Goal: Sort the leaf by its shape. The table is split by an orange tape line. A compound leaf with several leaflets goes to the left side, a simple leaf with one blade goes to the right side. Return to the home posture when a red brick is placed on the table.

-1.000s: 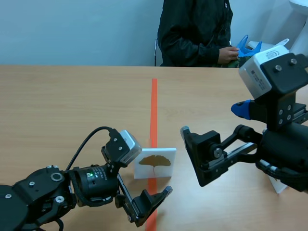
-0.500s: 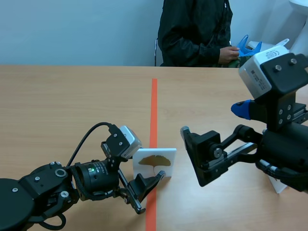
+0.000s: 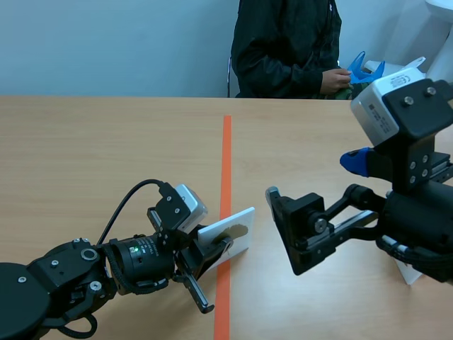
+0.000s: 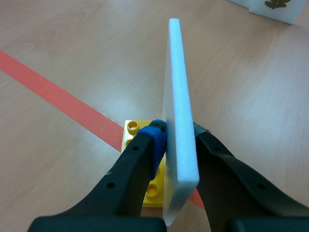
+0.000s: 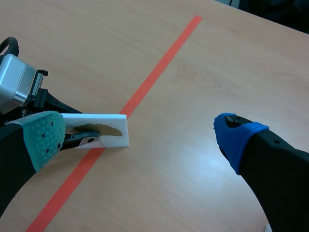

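Observation:
A white card (image 3: 230,237) showing a single fan-shaped yellow-brown leaf is pinched in my left gripper (image 3: 212,253), just above the orange tape line (image 3: 226,163). The card leans over, tilted toward the right. In the left wrist view the card (image 4: 179,111) stands edge-on, pressed between the fingers of the left gripper (image 4: 178,134), with a yellow brick (image 4: 136,130) on the tape under it. My right gripper (image 3: 318,202) hangs open to the right of the card, touching nothing. Between and below the pads of the right gripper (image 5: 140,137), the right wrist view shows the card (image 5: 108,131).
A person in a dark jacket (image 3: 283,46) sits across the table holding something blue (image 3: 362,67). Another white leaf card (image 4: 270,7) lies farther ahead of the left gripper. A white object (image 3: 408,273) shows under the right arm.
The left gripper has gone from open to shut on the card, and the card has tipped from upright to a slant. The right arm has not moved.

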Available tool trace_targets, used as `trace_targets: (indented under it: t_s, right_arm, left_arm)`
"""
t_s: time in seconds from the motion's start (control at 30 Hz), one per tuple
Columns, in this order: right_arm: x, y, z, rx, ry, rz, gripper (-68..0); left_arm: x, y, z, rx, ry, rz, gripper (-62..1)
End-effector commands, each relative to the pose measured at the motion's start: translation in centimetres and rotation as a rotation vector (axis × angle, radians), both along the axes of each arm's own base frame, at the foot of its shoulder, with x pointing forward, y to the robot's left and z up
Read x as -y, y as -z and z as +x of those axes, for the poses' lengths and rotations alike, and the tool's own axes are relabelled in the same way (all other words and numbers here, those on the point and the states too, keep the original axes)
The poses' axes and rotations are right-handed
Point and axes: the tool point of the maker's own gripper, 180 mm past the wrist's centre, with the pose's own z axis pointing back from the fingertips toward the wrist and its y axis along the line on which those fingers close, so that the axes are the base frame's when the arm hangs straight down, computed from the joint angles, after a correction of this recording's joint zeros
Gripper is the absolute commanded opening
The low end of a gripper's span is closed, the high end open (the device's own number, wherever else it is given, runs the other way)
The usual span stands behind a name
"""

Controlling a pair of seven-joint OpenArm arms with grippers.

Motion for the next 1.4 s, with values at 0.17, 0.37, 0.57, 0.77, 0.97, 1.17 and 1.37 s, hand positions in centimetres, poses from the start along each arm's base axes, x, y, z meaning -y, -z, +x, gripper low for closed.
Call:
trace_targets:
  t_s: [0.17, 0.37, 0.57, 0.77, 0.97, 1.17, 1.37]
  right_arm:
    - [0.3, -0.8, 0.5, 0.032, 0.002, 0.002, -3.7]
    - [0.3, -0.8, 0.5, 0.033, 0.002, 0.003, -3.7]
    - [0.3, -0.8, 0.5, 0.033, 0.002, 0.003, -3.7]
    - [0.3, -0.8, 0.5, 0.033, 0.002, 0.003, -3.7]
    - [0.3, -0.8, 0.5, 0.033, 0.002, 0.003, -3.7]
    - [0.3, -0.8, 0.5, 0.033, 0.002, 0.003, -3.7]
    - [0.3, -0.8, 0.5, 0.033, 0.002, 0.002, -3.7]
  left_arm:
    - [-1.2, -3.9, 2.1, 0.09, -0.001, 0.022, -58.1]
    - [-5.9, -8.2, 5.7, 0.114, -0.172, -0.038, -58.1]
    - [-13.8, -10.9, 9.2, 0.134, -0.436, -0.095, -58.1]
    - [-21.6, -12.8, 11.4, 0.196, -0.714, -0.101, -58.1]
    - [-26.1, -10.9, 11.4, 0.182, -0.882, -0.087, -58.1]
    - [-30.7, -8.7, 11.2, 0.151, -1.062, -0.125, -57.9]
    - [-33.3, -7.8, 11.3, 0.179, -1.138, -0.126, -57.8]
